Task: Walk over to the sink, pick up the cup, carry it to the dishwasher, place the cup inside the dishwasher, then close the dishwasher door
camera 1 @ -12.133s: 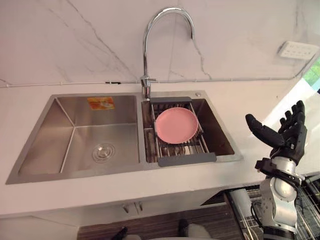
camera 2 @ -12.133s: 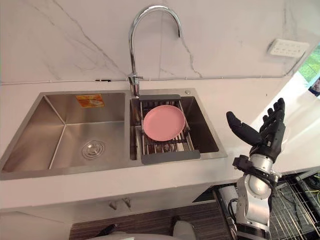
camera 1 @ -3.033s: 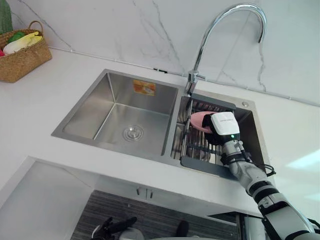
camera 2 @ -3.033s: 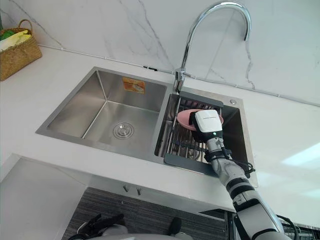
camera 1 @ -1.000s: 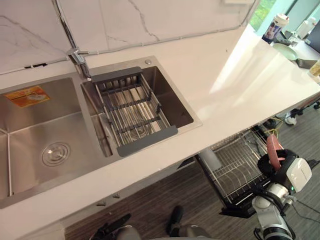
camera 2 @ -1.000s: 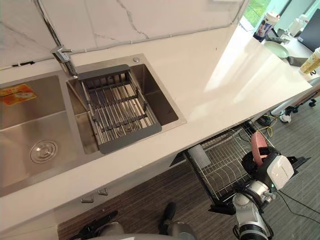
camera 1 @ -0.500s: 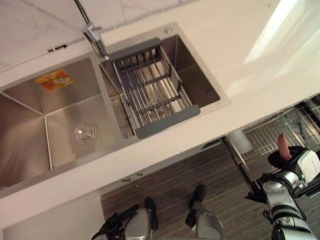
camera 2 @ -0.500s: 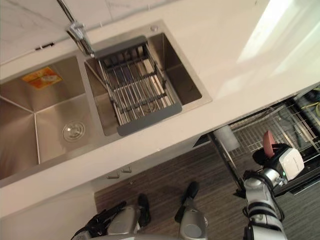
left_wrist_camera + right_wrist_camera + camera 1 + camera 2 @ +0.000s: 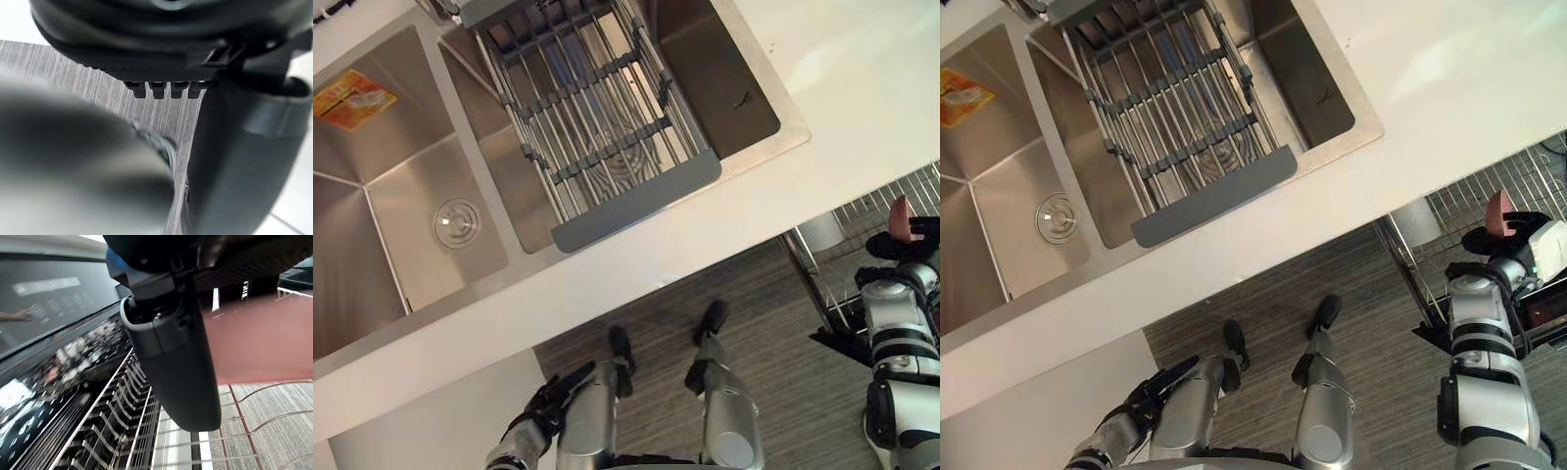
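Pinches pink plate [image 9: 1499, 213] on edge in right hand [image 9: 1508, 235] at 3 o'clock, thumb [image 9: 171, 357] pressed against it, close over dishwasher rack [image 9: 1459, 201] wires. Holds left hand [image 9: 1141, 401] loose-fingered at 7 o'clock. Has sink [image 9: 999, 147] at 11 o'clock, well apart.

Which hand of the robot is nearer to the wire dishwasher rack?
Right. The right hand, holding the pink plate, is at the wire rack beside the counter; the left hand hangs beside the left thigh, far on the other side.
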`<state>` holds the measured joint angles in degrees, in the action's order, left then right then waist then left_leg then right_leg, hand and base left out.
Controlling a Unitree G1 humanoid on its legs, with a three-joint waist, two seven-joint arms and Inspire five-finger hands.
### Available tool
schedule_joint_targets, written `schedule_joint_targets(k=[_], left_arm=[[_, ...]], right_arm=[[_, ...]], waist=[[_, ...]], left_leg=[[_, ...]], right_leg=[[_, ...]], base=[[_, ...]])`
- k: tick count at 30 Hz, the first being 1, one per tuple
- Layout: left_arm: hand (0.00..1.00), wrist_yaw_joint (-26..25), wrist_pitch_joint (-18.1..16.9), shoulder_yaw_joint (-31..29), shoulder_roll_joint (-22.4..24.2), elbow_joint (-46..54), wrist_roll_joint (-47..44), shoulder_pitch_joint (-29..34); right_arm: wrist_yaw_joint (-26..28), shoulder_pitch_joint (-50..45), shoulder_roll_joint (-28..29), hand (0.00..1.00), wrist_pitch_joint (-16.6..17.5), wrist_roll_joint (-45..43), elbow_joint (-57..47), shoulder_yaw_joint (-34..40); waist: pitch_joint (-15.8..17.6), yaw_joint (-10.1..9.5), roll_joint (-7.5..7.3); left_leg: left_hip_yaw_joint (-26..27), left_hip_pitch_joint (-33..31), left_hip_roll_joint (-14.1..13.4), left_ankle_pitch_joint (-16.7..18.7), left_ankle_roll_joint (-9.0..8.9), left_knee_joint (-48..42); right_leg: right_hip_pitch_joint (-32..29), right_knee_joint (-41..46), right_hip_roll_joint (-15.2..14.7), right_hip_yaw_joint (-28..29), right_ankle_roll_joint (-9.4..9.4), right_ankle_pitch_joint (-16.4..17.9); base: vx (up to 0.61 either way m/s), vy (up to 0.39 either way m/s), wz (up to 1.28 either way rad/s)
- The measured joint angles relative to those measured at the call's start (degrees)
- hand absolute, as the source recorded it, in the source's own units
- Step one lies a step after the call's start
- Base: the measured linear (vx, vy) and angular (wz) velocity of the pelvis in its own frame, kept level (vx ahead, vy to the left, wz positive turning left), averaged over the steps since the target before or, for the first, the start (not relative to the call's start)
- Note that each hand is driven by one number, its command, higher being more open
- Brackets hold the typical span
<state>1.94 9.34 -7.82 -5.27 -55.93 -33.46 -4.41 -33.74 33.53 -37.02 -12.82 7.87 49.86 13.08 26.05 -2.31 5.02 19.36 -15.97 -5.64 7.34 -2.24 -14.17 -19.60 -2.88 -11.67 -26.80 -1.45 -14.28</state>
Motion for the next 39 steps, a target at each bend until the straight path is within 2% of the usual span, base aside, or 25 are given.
schedule_joint_targets(k=[5, 8, 10, 11, 13, 14, 17, 20, 21, 23, 24, 27, 28, 29, 30, 33, 36, 39], left_arm=[[1.00, 0.2, -0.1, 0.5, 0.0, 0.0, 0.5, -0.4], [1.00, 0.4, 1.0, 0.4, -0.3, 0.0, 2.0, -0.5], [1.00, 0.4, 2.9, -1.0, -0.9, -0.2, 3.2, -0.3], [1.00, 0.3, 3.4, -1.5, -1.1, -0.3, 3.5, 0.0], [1.00, 0.3, 4.9, -3.0, -2.3, -0.6, 4.9, 1.7], [1.00, 0.2, 5.2, -3.4, -2.5, -0.6, 5.5, 2.3], [1.00, -0.4, 5.8, -4.3, -3.1, -0.6, 7.6, 5.1], [1.00, -1.3, 7.0, -6.0, -2.9, -1.0, 7.7, 7.7], [1.00, -1.9, 7.3, -6.3, -2.8, -1.5, 7.7, 8.3], [1.00, -2.0, 7.6, -7.5, -2.7, -3.1, 7.6, 8.8], [1.00, -2.0, 7.6, -8.5, -2.5, -3.4, 7.6, 9.1], [1.00, -2.0, 6.7, -9.0, -1.7, -3.9, 7.7, 9.7], [1.00, -2.0, 5.6, -10.5, -0.3, -4.2, 7.6, 10.2], [1.00, -2.0, 5.3, -10.7, -0.1, -4.3, 7.6, 10.3], [1.00, -2.0, 4.1, -10.9, 0.8, -4.3, 7.6, 10.6], [1.00, -2.0, 2.6, -10.9, 2.1, -4.2, 7.6, 10.6], [1.00, -1.9, 1.8, -11.1, 2.5, -3.6, 7.6, 10.5], [1.00, -1.5, 0.7, -12.4, 3.5, -2.9, 7.5, 11.0]], right_arm=[[-0.8, -1.0, 0.0, 1.00, -0.7, -2.2, -5.5, 0.3], [-1.5, -5.5, 0.0, 1.00, 1.1, -4.3, -17.8, 1.6], [-2.6, -11.3, 2.1, 1.00, 2.9, -4.5, -29.7, 5.5], [-3.4, -12.8, 3.0, 1.00, 3.1, -4.5, -32.2, 6.6], [-6.0, -19.3, 6.7, 1.00, 3.1, -4.5, -38.3, 12.5], [-6.5, -20.8, 7.1, 1.00, 3.1, -4.6, -38.3, 14.1], [-9.1, -27.8, 7.4, 1.00, 4.1, -9.2, -35.2, 25.7], [-7.7, -32.1, 6.6, 1.00, 8.3, -19.9, -25.0, 38.1], [-5.0, -34.2, 6.8, 1.00, 10.5, -24.5, -20.7, 41.4], [0.0, -37.7, 9.1, 1.00, 12.7, -31.4, -17.3, 43.3], [3.6, -39.2, 12.4, 1.00, 14.1, -34.9, -17.1, 43.3], [9.9, -40.6, 20.8, 1.00, 15.6, -40.0, -17.2, 41.6], [12.7, -41.0, 24.6, 1.00, 15.8, -41.6, -17.2, 40.0], [13.3, -41.0, 25.3, 1.00, 15.9, -42.0, -17.2, 39.6], [15.8, -41.2, 28.2, 1.00, 16.5, -43.2, -17.4, 37.5], [19.6, -41.1, 32.3, 1.00, 17.3, -45.7, -18.9, 31.7], [22.2, -40.1, 35.1, 1.00, 20.1, -49.1, -19.9, 28.0], [22.2, -38.9, 35.5, 1.00, 23.5, -51.6, -19.3, 26.6]], waist=[[0.2, 0.27, -0.25], [0.1, 0.90, -0.54], [-0.4, 2.15, -1.63], [-0.8, 2.47, -2.10], [-3.4, 4.08, -4.52], [-4.2, 4.56, -5.04], [-8.3, 6.32, -7.08], [-12.4, 8.08, -8.15], [-13.7, 8.47, -8.18], [-15.1, 9.78, -7.95], [-15.4, 10.53, -7.91], [-16.0, 10.65, -6.96], [-16.7, 10.17, -5.70], [-16.8, 10.01, -5.56], [-17.6, 8.92, -4.20], [-18.7, 6.61, -2.48], [-18.8, 4.54, -2.39], [-18.8, 2.81, -2.37]], left_leg=[[0.6, 1.7, -0.1, 0.0, 0.00, 0.3], [1.3, 5.2, -0.1, 0.1, -0.09, 1.4], [1.6, 7.5, -0.2, 0.2, -0.20, 2.3], [1.7, 8.2, -0.2, 0.2, -0.27, 2.5], [2.0, 10.4, -0.3, 0.3, -0.76, 3.5], [2.0, 11.0, -0.3, 0.4, -0.91, 3.6], [2.7, 14.4, -0.3, 0.7, -1.27, 4.9], [4.0, 17.5, 0.0, 1.0, -1.38, 6.5], [4.5, 18.4, 0.0, 1.2, -1.39, 7.1], [5.0, 19.5, 0.2, 1.3, -1.34, 7.7], [5.6, 20.1, 0.2, 1.3, -1.36, 7.9], [6.6, 20.5, -0.2, 1.8, -1.49, 8.0], [6.8, 20.6, -0.5, 1.9, -1.56, 8.0], [6.8, 20.6, -0.6, 1.9, -1.60, 8.0], [6.8, 20.6, -1.0, 1.8, -1.79, 8.0], [6.6, 20.6, -1.9, 1.5, -2.33, 8.0], [6.0, 20.6, -2.6, 0.8, -2.89, 8.0], [4.0, 20.5, -2.0, -0.1, -2.69, 8.5]], right_leg=[[0.7, 1.0, 0.0, 0.7, -0.03, 0.5], [3.4, 0.6, 0.3, 1.4, -0.20, 0.7], [5.7, -0.3, 0.8, 1.5, -0.26, 0.7], [6.3, -0.5, 1.0, 1.6, -0.28, 0.7], [8.4, -1.9, 1.7, 1.7, -0.38, 0.7], [9.0, -1.9, 1.9, 1.8, -0.48, 0.7], [11.4, -1.9, 2.2, 3.1, -1.24, 1.3], [13.2, -2.0, 2.2, 4.2, -1.76, 1.8], [13.7, -2.0, 2.1, 4.6, -1.97, 1.9], [14.2, -2.0, 1.9, 5.2, -1.98, 2.2], [14.4, -2.0, 1.8, 5.5, -1.85, 2.7], [14.4, -2.0, 2.2, 6.0, -1.78, 2.7], [14.4, -2.0, 2.5, 5.9, -1.63, 2.8], [14.4, -2.0, 2.6, 5.9, -1.57, 2.8], [14.5, -2.0, 2.9, 5.5, -1.33, 2.9], [15.1, -2.1, 3.1, 3.9, -1.04, 3.4], [16.7, -2.0, 2.8, 1.1, -1.37, 3.9], [18.0, -2.0, 1.7, -1.4, -1.81, 4.0]], base=[[-0.01, 0.054, -0.07], [0.00, 0.056, -0.12], [0.01, 0.039, -0.06], [0.03, 0.027, -0.09], [0.06, 0.029, -0.08], [0.08, 0.046, -0.06], [0.07, 0.062, -0.13], [0.04, 0.084, -0.21], [-0.02, 0.064, -0.19], [-0.05, 0.059, -0.19], [-0.07, 0.051, -0.21], [-0.09, -0.001, -0.19], [-0.06, -0.031, -0.04], [-0.04, -0.046, 0.01], [0.00, -0.039, 0.05], [0.01, -0.019, 0.24], [0.00, 0.028, 0.48], [0.03, 0.084, 0.43]])
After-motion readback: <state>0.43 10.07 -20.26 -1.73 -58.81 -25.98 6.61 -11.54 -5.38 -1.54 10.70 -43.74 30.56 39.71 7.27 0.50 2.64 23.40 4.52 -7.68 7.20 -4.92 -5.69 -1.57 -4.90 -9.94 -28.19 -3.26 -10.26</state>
